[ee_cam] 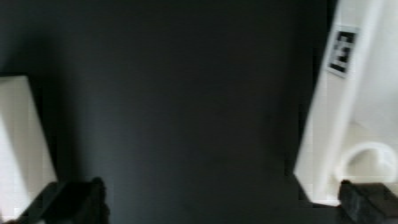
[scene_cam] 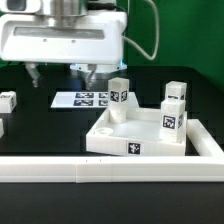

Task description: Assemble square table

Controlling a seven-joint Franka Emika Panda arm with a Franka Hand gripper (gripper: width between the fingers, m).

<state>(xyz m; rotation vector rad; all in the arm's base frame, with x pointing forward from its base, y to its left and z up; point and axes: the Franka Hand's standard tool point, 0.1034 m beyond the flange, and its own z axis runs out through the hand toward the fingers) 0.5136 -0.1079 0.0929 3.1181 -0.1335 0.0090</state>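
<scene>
The square table's white top (scene_cam: 128,136) lies at the exterior view's right, rim up, with a tag on its near wall. Three white tagged legs stand upright at its corners, one at the far left (scene_cam: 119,94), one at the far right (scene_cam: 176,99) and one at the near right. A loose leg (scene_cam: 8,100) lies at the exterior view's left edge. My gripper (scene_cam: 62,76) hangs open and empty to the left of the top, above the dark table. In the wrist view my gripper (ee_cam: 222,205) has only dark table between its fingers (ee_cam: 71,205). A white tagged part (ee_cam: 343,110) runs beside one finger; I cannot tell which part it is.
The marker board (scene_cam: 88,99) lies flat behind the gripper. A long white border rail (scene_cam: 110,170) runs along the near side. Another white piece (scene_cam: 1,127) shows at the exterior view's left edge, and a white edge (ee_cam: 15,130) in the wrist view.
</scene>
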